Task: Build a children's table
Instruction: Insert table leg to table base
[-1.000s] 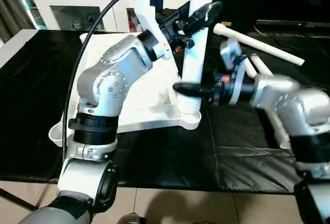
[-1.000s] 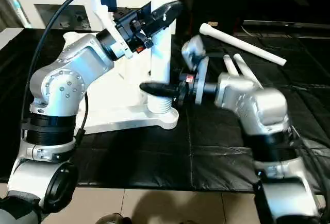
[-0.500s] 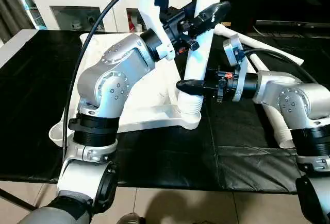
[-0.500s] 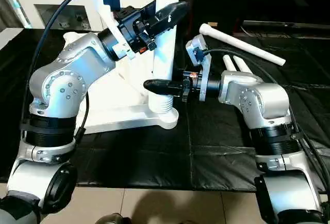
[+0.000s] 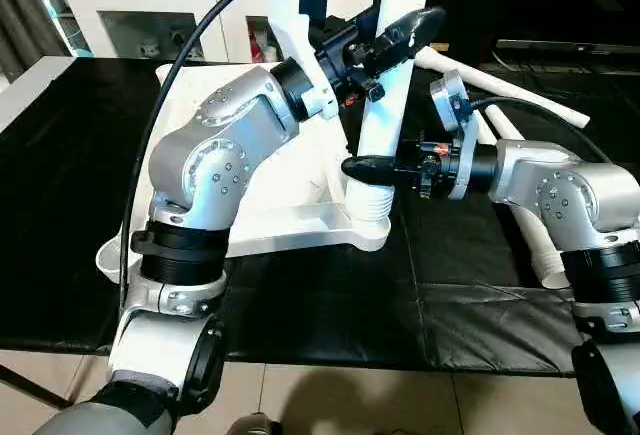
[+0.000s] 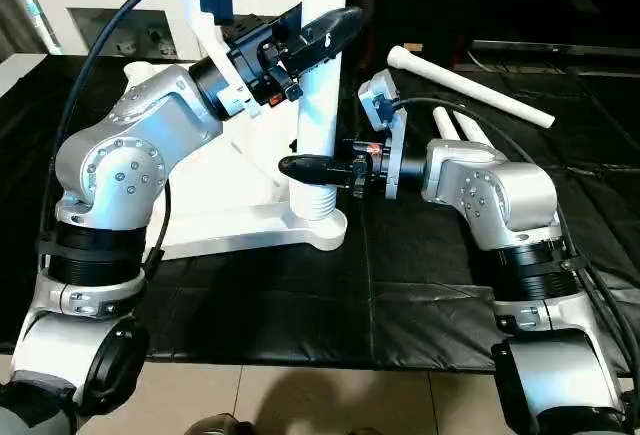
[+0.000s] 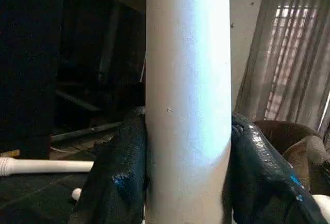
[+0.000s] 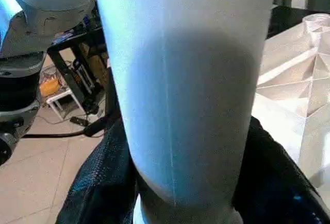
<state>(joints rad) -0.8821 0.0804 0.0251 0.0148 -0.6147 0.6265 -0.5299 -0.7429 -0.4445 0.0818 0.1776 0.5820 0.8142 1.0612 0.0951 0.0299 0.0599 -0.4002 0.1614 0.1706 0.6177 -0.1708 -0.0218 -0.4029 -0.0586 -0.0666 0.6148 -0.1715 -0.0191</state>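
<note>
Left eye view shows the socket below the upright leg (image 5: 388, 85), grasped by left gripper (image 5: 400, 30) and right gripper (image 5: 365, 168), which has narrowed

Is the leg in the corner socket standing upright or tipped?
Upright: the leg rises straight from the corner socket, threads still showing above it.

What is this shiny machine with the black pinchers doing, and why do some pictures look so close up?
It is a robot building a little white table. Two pictures come from cameras on its head, looking down over its silver arms. The two close ones come from cameras on its wrists. The table top lies upside down on a black cloth. One white leg stands in a corner socket. The left claw squeezes it high up, the right claw low down. More legs lie behind.
</note>
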